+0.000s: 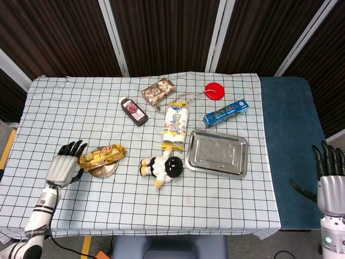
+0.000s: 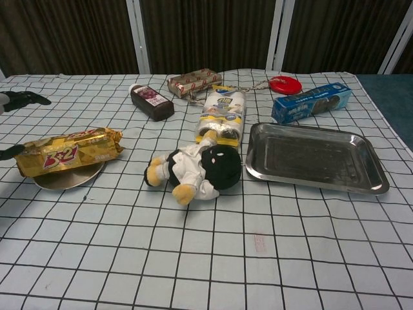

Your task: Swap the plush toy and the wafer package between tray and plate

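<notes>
The gold wafer package lies across the small round metal plate at the table's left. A black-and-white plush toy lies on the checked cloth between plate and tray. The steel tray sits bare to its right. My left hand hovers just left of the wafer package, fingers spread, holding nothing; only its fingertips show in the chest view. My right hand hangs beyond the table's right edge, fingers apart and empty.
Behind the toy lie a cookie pack, a dark bottle, a brown snack box, a red disc and a blue biscuit box. A blue surface adjoins the table's right side.
</notes>
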{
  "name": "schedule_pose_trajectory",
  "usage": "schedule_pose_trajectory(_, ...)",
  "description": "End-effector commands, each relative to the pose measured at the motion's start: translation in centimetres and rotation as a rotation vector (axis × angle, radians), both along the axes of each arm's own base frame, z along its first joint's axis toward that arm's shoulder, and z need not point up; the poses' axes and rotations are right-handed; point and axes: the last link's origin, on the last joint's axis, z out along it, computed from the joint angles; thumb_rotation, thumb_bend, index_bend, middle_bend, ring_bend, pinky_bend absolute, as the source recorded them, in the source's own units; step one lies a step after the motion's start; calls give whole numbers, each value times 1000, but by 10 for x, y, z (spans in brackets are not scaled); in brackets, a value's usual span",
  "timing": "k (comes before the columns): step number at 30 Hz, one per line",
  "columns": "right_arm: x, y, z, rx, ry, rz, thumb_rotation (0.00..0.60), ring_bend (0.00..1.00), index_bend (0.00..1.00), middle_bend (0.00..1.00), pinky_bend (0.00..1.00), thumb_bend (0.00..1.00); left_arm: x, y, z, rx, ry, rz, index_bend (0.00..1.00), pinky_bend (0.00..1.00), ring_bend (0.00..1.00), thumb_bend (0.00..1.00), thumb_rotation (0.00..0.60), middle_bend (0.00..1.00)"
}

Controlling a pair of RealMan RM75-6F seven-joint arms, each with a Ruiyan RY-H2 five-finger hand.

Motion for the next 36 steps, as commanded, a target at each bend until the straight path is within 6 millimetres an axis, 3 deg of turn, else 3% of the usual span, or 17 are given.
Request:
schedule_pose_trajectory(1, 1, 3, 1, 3, -3, 15, 600, 0, 0, 0, 46, 110, 14, 15, -15, -24, -7, -3, 0, 103, 0, 429, 600, 0)
schedule_pose_trajectory(16, 1, 5, -1, 13, 0, 41, 600, 0, 0, 0, 46, 110, 23, 28, -48, -125, 8, 83, 0, 90, 0, 428, 600, 0)
schedule_pose_trajectory(26, 2, 5, -1, 3, -8, 62, 600, 0, 0, 0, 46, 110, 13, 42, -68, -134, 7, 130, 0, 119, 35, 427, 600, 10)
schedule_pose_trajectory(30, 2, 4, -1, -5, -12, 66, 600, 0, 0, 0, 46, 110, 10, 43, -68, -110, 1, 110, 11, 371, 266, 423, 600, 159)
schedule_pose_trajectory(34, 2, 4, -2, -9, -11, 69, 600, 0, 0, 0, 46, 110, 9, 43, -67, -71, 5, 73, 163, 632, 530, 442, 600, 399)
schedule_pose_trajectory(36, 2, 4, -3, -9, -9, 68, 600, 0, 0, 0, 46, 110, 10, 43, -65, -50, -2, 56, 251, 704, 621, 464, 600, 499)
